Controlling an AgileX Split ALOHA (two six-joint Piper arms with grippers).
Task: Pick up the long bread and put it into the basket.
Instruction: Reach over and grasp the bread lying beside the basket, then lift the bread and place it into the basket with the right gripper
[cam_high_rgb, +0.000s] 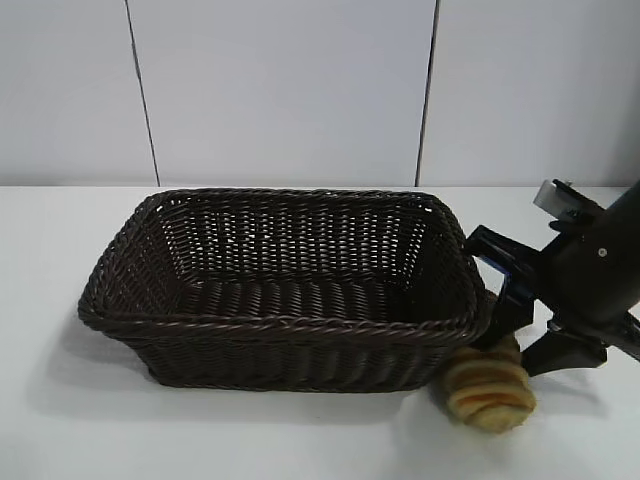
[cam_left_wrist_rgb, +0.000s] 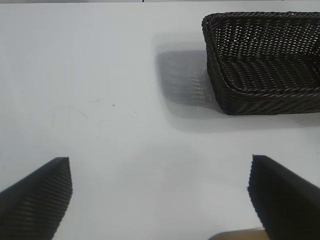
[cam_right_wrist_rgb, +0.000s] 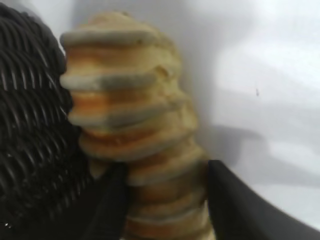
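Clamping long bread (cam_right_wrist_rgb: 135, 130) betw. right gripper (cam_right_wrist_rgb: 165, 200) jaws, beside basket (cam_high_rgb: 300, 330).

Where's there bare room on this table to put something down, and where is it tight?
Bare table lies open on the basket's left side, ahead of the open left gripper. The basket's inside holds nothing. It is crowded at the basket's front right corner, where the right gripper closes around the long bread beside the wicker wall.

The basket (cam_high_rgb: 290, 325) is dark brown woven wicker with a braided rim, rough and faintly glossy. The bread (cam_high_rgb: 488, 392) has a matt, ridged tan crust with orange-brown bands. The bench (cam_left_wrist_rgb: 100, 100) is smooth matt white, and the left tool's (cam_left_wrist_rgb: 160, 200) fingers (cam_left_wrist_rgb: 40, 195) are black with a fine ribbed texture.
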